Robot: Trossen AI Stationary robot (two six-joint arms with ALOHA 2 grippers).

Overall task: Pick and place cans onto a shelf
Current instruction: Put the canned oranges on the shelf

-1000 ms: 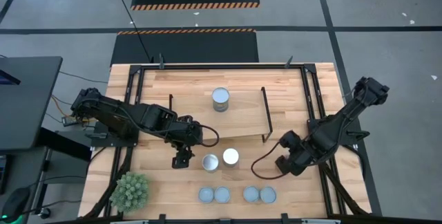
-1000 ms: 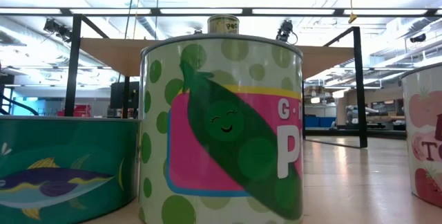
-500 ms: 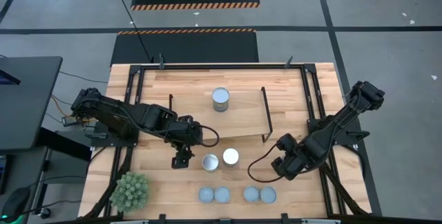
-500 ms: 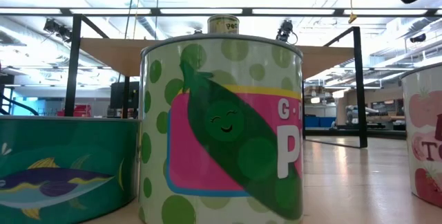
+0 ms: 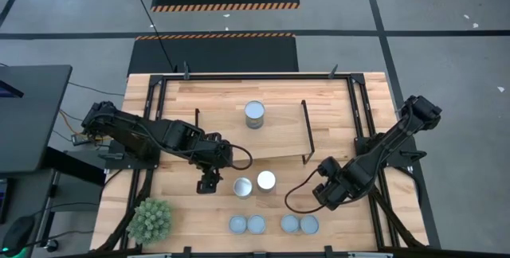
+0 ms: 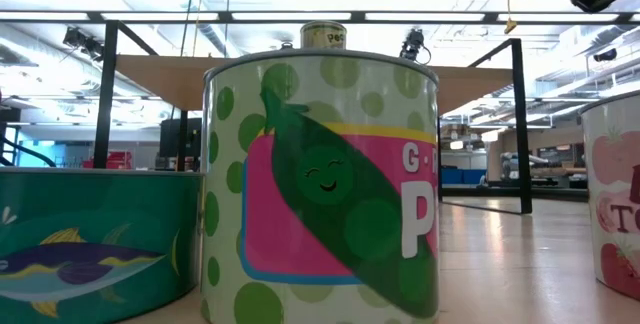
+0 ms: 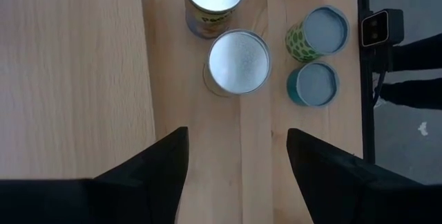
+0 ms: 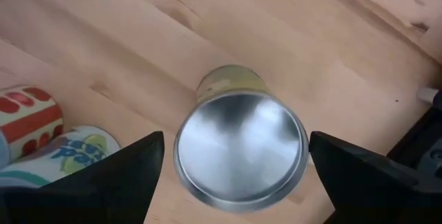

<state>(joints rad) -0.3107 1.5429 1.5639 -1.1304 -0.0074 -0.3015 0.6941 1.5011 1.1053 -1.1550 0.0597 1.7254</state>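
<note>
My right gripper (image 8: 236,144) points down, open, over a can with a shiny silver top (image 8: 240,148). Its fingers stand on either side of that can without touching it. In the high view this gripper (image 5: 329,192) hides the can. My left gripper (image 7: 237,133) hangs open above the table (image 5: 209,181), left of two silver-topped cans (image 5: 242,186) (image 5: 266,180). One can (image 5: 254,115) stands on the shelf (image 5: 279,134). Several bluish-topped cans (image 5: 237,224) (image 5: 308,224) stand in a row by the near edge.
A spiky green plant ball (image 5: 151,219) sits at the near left corner. The shelf's black rod legs (image 5: 307,130) stand between the shelf and the right arm. In the low view a pea-label can (image 6: 320,184) fills the middle, with a fish-label can (image 6: 90,234) beside it.
My right gripper has sunk and gone a little toward the table's near edge, staying open and coming over the silver-topped can. The cans have not moved.
</note>
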